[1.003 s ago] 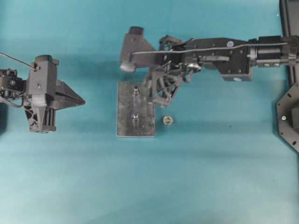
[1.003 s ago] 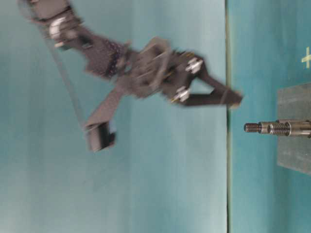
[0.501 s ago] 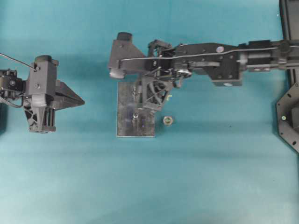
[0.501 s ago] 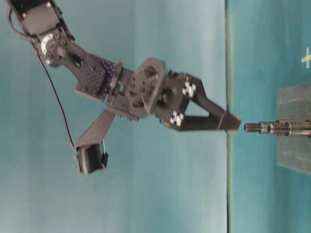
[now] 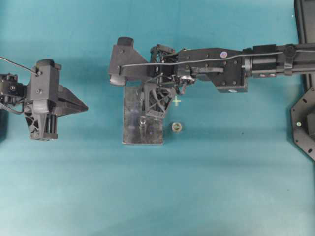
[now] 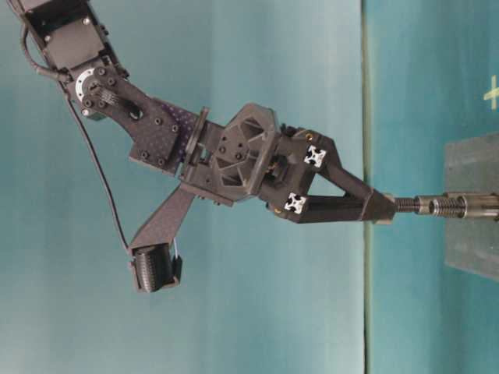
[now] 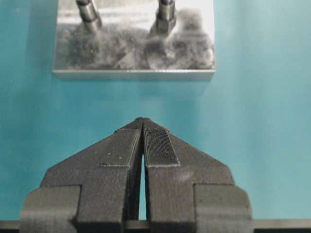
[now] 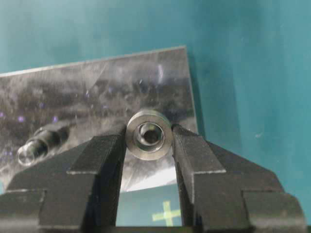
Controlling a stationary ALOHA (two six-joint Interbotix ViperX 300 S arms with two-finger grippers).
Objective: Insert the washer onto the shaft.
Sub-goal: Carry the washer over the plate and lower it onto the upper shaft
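Note:
My right gripper (image 8: 149,131) is shut on the washer (image 8: 146,151), a thick steel ring held flat between the fingertips. It hangs over the grey metal plate (image 5: 132,132). From overhead it (image 5: 156,102) covers the plate's far shaft. At table level its tips (image 6: 382,209) meet the threaded end of a shaft (image 6: 437,206). I cannot tell whether the ring is over the thread. A second shaft (image 5: 141,121) stands free nearer the plate's front, also (image 8: 41,143). My left gripper (image 7: 142,127) is shut and empty, left of the plate (image 5: 83,105).
A small metal ring (image 5: 177,127) lies on the teal table just right of the plate. A yellow cross mark (image 5: 176,102) sits beside the right gripper. Dark equipment (image 5: 305,118) stands at the right edge.
The right arm has swung left with the washer, from beside the plate to over its far shaft, and its tips now reach the shaft's end. The left arm has not moved.

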